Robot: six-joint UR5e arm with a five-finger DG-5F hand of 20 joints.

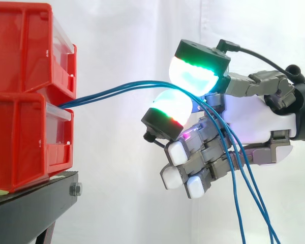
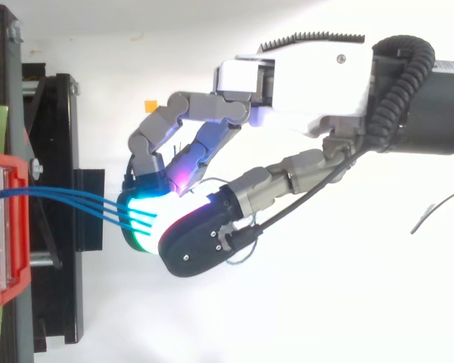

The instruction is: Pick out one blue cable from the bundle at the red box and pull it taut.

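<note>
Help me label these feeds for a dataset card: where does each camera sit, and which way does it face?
Side view: beside the work, level, facing across red bins on the black stand; hand reaches in from right.
Top view: overhead, looking down; arm and hand reach in from right.
Shared: hand, red bins, pinched blue cables.

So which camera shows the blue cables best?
The side view: the blue cables run whole from the red bins into the hand and hang down past it. The top view shows three strands leaving the bins, then the hand covers them.
</note>
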